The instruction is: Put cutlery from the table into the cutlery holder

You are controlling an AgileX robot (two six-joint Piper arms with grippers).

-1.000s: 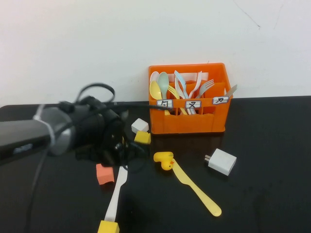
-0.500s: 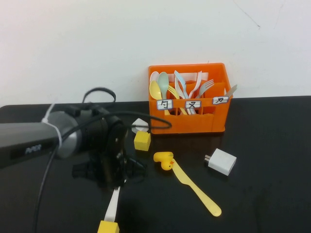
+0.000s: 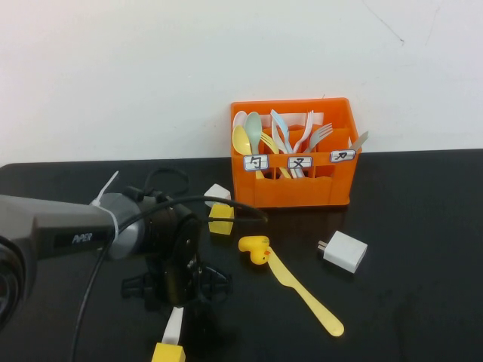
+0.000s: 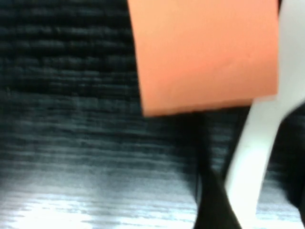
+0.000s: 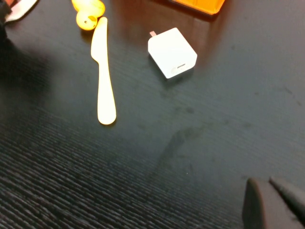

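The white knife [image 3: 174, 323] lies on the black table [image 3: 407, 302] at the front left, mostly hidden under my left gripper [image 3: 178, 296]. That gripper points down over the knife. In the left wrist view the white knife [image 4: 257, 143] runs between the dark fingers [image 4: 212, 202], which stand apart around it. The yellow knife [image 3: 302, 294] lies in the middle, next to a yellow duck [image 3: 254, 249]; it also shows in the right wrist view [image 5: 104, 71]. The orange cutlery holder [image 3: 294, 192] stands at the back. My right gripper [image 5: 271, 202] hovers shut above bare table.
A white charger block [image 3: 345, 251] lies right of the yellow knife. Yellow blocks [image 3: 221, 219] [image 3: 167, 353] and a white block [image 3: 216, 192] lie near the left arm. A coral block [image 4: 205, 52] sits beside the white knife. Pastel spoons and forks [image 3: 283, 136] fill the holder.
My left arm has moved toward the table's front and down over the white knife, now covering the coral block and most of the knife. The right arm is still.
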